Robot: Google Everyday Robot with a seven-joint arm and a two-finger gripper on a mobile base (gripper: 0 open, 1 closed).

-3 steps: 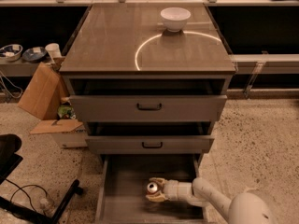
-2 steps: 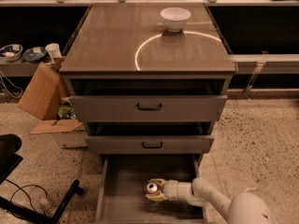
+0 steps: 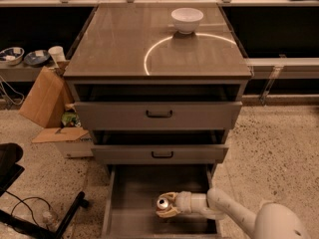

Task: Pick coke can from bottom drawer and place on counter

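Speckled floor [image 3: 279, 148], cabinet [image 3: 199, 114] with drawer [image 3: 133, 193] open. End effector [image 3: 161, 206] low in it, clamped on can [image 3: 162, 202]; lift and transfer to surface [image 3: 124, 44] outstanding.

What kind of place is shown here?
Probably a lab or workshop: a grey drawer cabinet, cardboard boxes on a speckled floor. The tool is in the bottom drawer, at the coke can.
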